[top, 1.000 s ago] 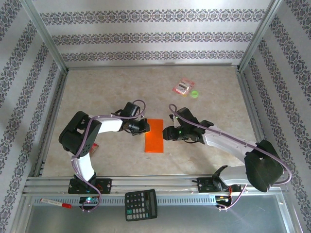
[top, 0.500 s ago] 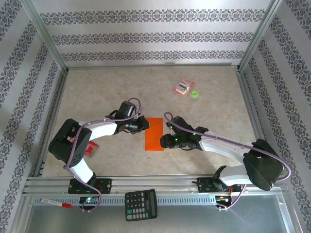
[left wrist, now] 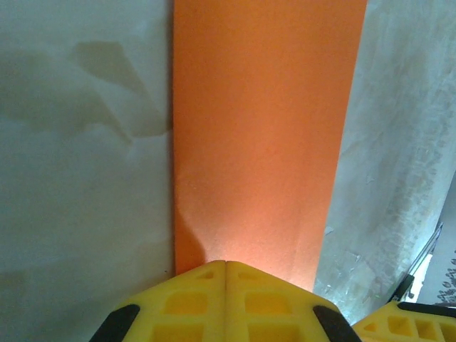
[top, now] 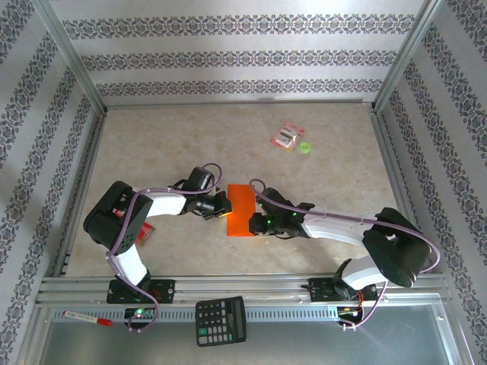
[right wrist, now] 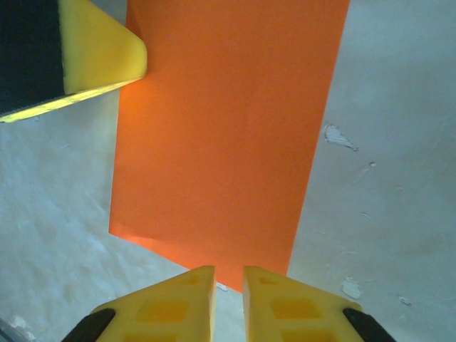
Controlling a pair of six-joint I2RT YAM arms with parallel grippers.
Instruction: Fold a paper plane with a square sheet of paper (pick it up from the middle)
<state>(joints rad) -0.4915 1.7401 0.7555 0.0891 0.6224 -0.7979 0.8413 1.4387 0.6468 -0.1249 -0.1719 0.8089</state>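
Note:
The square sheet of paper (top: 242,211) is bright orange and lies flat on the table as a narrow rectangle, longer than wide. No paper plane shape is in view. My left gripper (top: 222,210) is shut, its tips (left wrist: 226,262) resting on the sheet (left wrist: 263,135) close to its left long edge. My right gripper (top: 257,225) sits at the sheet's near right corner. In the right wrist view its jaws (right wrist: 229,271) stand a narrow gap apart over the edge of the sheet (right wrist: 228,135), with table showing between them. A left finger (right wrist: 100,50) shows at the far left edge.
A pink-red packet (top: 288,135) and a small green disc (top: 305,147) lie at the back right. A black calculator (top: 221,320) and a red-tipped pen (top: 87,318) rest on the metal shelf in front of the rail. A red item (top: 144,232) lies under the left arm.
Both arms have closed in on the sheet. The right gripper slid left and nearer to its near right corner and its jaws narrowed. The left gripper shifted along the left edge.

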